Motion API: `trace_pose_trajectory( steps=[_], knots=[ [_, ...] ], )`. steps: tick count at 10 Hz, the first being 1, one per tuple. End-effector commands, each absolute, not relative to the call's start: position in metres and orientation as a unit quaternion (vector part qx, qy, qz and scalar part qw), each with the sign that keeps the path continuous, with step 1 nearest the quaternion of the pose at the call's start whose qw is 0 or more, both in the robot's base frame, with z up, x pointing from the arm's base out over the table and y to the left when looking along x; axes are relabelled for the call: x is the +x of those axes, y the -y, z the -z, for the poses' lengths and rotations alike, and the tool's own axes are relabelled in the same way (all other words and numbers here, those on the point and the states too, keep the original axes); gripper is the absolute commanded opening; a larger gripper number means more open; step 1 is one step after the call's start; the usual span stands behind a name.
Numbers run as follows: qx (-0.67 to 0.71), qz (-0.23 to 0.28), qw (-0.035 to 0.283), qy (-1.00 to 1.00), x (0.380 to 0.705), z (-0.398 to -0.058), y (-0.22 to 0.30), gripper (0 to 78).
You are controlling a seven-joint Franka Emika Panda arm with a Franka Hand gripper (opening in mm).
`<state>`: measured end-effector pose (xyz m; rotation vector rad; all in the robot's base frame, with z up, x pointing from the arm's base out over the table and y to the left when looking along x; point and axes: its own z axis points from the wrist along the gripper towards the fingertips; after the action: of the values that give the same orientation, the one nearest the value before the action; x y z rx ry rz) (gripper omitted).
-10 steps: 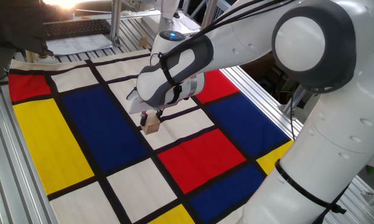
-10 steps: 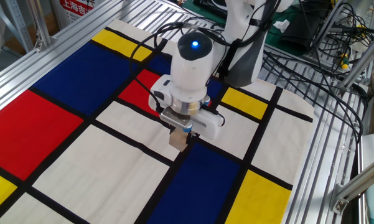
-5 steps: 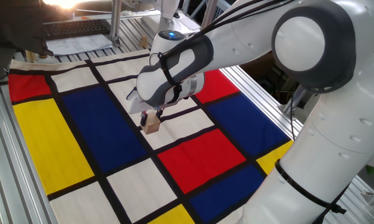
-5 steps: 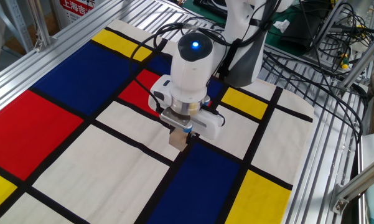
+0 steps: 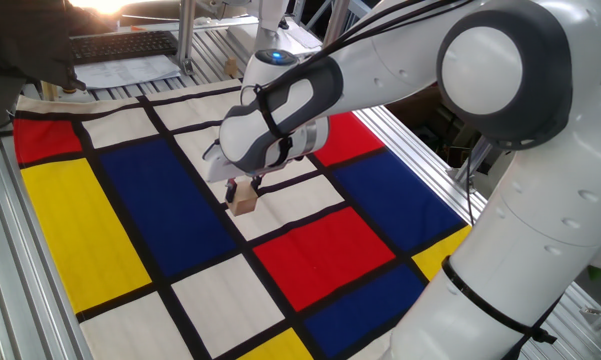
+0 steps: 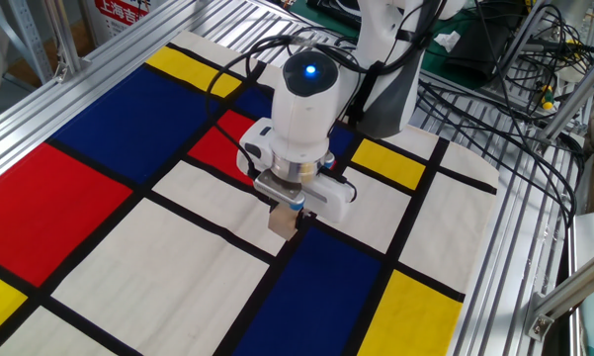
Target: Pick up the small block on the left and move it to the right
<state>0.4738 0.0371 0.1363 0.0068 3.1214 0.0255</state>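
Observation:
The small block is a plain light-tan wooden cube. It sits between my fingers, at the edge of a white rectangle of the cloth next to a black line. It also shows in the other fixed view. My gripper points straight down and is shut on the block; it also shows in the other fixed view. The block hangs just above the cloth.
The cloth has red, blue, yellow and white rectangles with black lines. Aluminium rails frame the table. Cables and equipment lie at the far side. My arm's large white links stand over the cloth's right part.

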Motion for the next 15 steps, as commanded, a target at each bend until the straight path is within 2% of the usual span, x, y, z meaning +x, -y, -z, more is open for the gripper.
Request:
trace_pose_trajectory(
  steps=[1, 2, 3, 15],
  knots=[
    [0.000, -0.008, 0.012, -1.000, 0.4746, -0.1374, -0.0372, 1.1],
    [-0.002, -0.008, 0.012, -1.000, 0.4746, -0.1374, -0.0372, 1.1],
    [-0.003, -0.008, 0.012, -1.000, 0.4746, -0.1374, -0.0372, 77.4],
    [-0.009, -0.006, 0.011, -1.000, 0.4734, -0.1406, -0.0403, 77.4]
  ],
)
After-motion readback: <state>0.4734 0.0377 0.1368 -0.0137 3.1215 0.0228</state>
